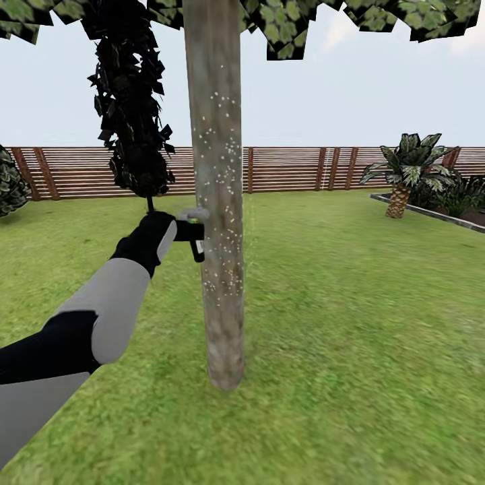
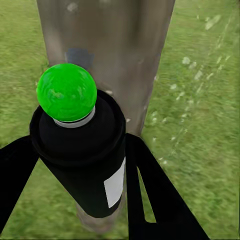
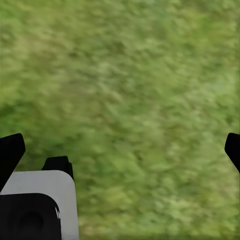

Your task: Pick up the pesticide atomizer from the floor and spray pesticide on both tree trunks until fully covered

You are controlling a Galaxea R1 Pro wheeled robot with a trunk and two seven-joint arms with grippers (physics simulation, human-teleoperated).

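Left gripper (image 1: 195,236) clamps the pesticide atomizer (image 1: 194,217) just beside the tree trunk (image 1: 217,202), on the trunk's left side as the head view shows it, roughly at mid-height of the visible bark. White specks dot the trunk next to the bottle and a faint mist hangs just to the trunk's right. The left arm (image 1: 101,316) reaches up to the trunk from the lower corner, grey and black in sections. Behind the trunk runs a brown slat fence (image 1: 303,168); a dark narrow tree (image 1: 131,114) stands to the trunk's left, close behind the gripper, and a low palm-like plant (image 1: 407,168) sits well apart to the trunk's right. The trunk rises from the grass (image 1: 350,337), with broad leaves (image 1: 289,27) overhead. From the left wrist view, the pesticide atomizer (image 2: 82,155) is a black bottle with a white label and a bright green top here, gripped between two black fingers (image 2: 155,195), its top pointing at the tree trunk (image 2: 115,55) just beyond it; pale droplets drift over the grass (image 2: 205,125) to one side of the trunk. From the right wrist view, the right gripper (image 3: 122,150) hangs spread wide and empty, its black fingertips (image 3: 11,150) far apart over blurred grass (image 3: 130,85).
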